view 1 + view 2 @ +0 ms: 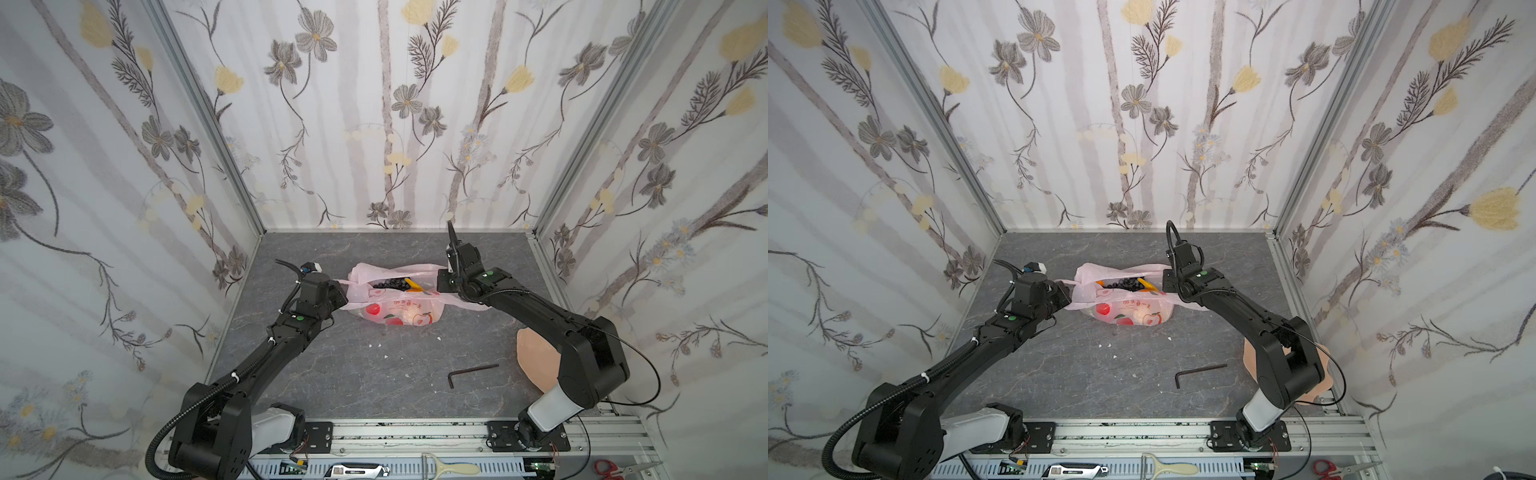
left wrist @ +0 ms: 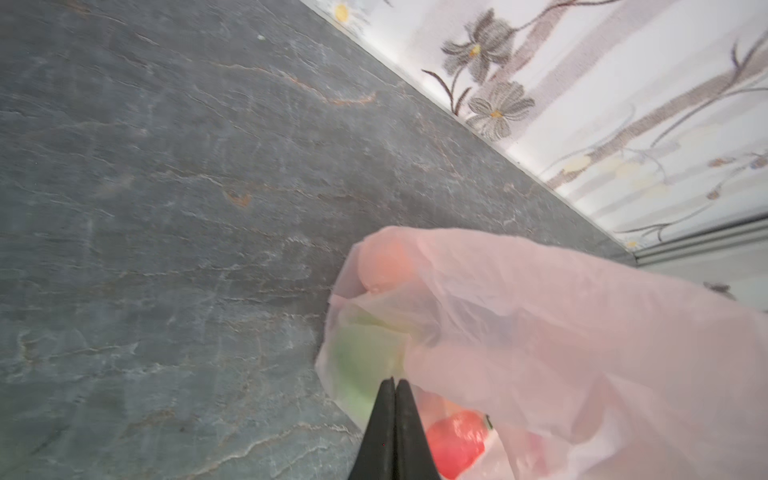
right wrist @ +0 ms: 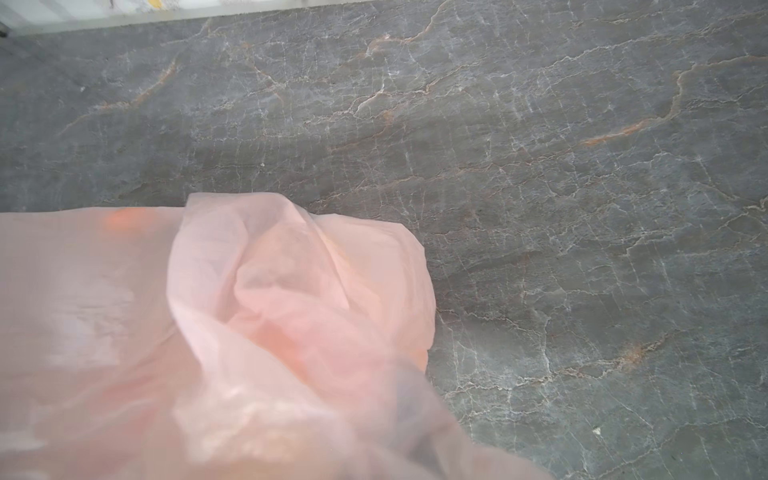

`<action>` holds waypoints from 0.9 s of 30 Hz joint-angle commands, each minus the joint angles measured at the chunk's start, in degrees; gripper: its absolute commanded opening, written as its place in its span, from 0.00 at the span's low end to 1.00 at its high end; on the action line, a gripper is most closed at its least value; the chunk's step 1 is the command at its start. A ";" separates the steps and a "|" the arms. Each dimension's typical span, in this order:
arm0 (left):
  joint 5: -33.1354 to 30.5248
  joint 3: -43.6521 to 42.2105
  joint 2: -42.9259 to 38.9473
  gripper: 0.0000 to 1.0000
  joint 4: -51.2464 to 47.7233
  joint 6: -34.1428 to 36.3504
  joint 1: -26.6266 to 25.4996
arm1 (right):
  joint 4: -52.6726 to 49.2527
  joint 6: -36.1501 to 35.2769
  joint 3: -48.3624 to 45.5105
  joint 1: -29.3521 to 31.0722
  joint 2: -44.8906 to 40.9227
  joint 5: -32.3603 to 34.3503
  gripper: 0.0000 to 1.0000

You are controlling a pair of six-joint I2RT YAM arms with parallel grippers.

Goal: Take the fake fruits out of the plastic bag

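The pale-pink plastic bag (image 1: pixel 399 309) (image 1: pixel 1129 309) lies mid-table with its mouth open upward. Fake fruits show in the mouth: a dark grape bunch (image 1: pixel 388 285) (image 1: pixel 1127 284) and a yellow banana (image 1: pixel 412 284). A green fruit (image 2: pixel 357 365) and an orange one (image 2: pixel 382 262) show through the film. My left gripper (image 1: pixel 344 293) (image 2: pixel 394 380) is shut, and the bag's left handle runs taut to it. My right gripper (image 1: pixel 440 286) (image 1: pixel 1165 284) sits at the bag's right rim. In the right wrist view the bag film (image 3: pixel 291 291) covers its fingers.
A peach-pink dish (image 1: pixel 536 357) lies at the right, partly under the right arm. A black hex key (image 1: pixel 469 372) and small white crumbs (image 1: pixel 386 356) lie in front of the bag. Patterned walls enclose three sides. Tools lie on the front rail (image 1: pixel 415 436).
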 commanded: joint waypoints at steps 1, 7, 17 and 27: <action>-0.46 3.49 3.36 0.00 -3.57 1.16 4.06 | 7.40 -0.58 -4.54 -1.59 -3.36 -8.27 0.00; -2.64 7.86 5.85 0.32 -7.92 3.31 0.56 | 8.84 0.05 -5.41 0.35 -5.06 -10.77 0.00; -9.24 3.52 -12.58 0.82 -23.52 4.24 -2.48 | 6.82 -0.95 -2.79 3.60 -5.22 -7.24 0.00; -14.63 11.03 -17.62 0.85 -42.40 3.34 -11.27 | 5.24 -2.77 -1.06 4.96 -5.15 -5.59 0.00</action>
